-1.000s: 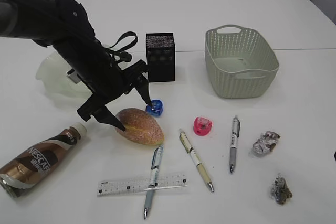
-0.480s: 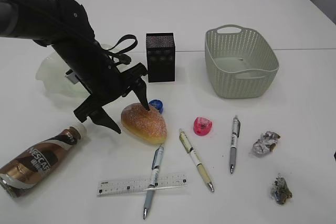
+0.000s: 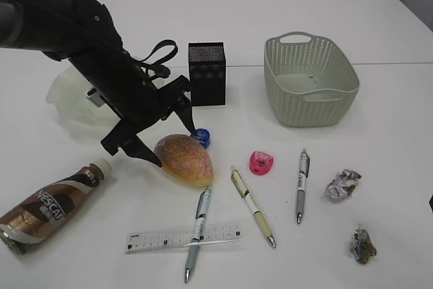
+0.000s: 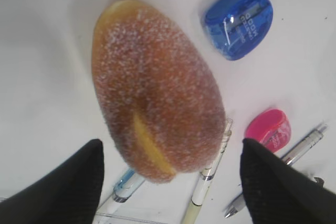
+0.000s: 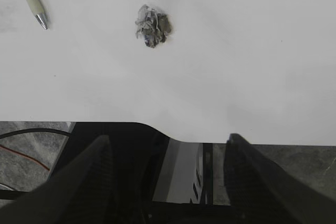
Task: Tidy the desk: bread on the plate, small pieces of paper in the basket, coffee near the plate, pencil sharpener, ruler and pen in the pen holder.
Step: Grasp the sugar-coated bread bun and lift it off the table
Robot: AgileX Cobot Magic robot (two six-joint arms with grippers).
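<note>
We are straddling the bread (image 4: pixel 157 98) near the desk's (image 3: pixel 379 187) middle with the left gripper (image 3: pixel 166 141), jaws wide and gripping nothing; we are judging they should close evenly on its middle, clear of the blue sharpener (image 4: pixel 239 23).

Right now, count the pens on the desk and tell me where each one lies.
3. Blue pen lies across the ruler; cream pen below the pink sharpener; grey pen right of it. None seems hidden.
</note>
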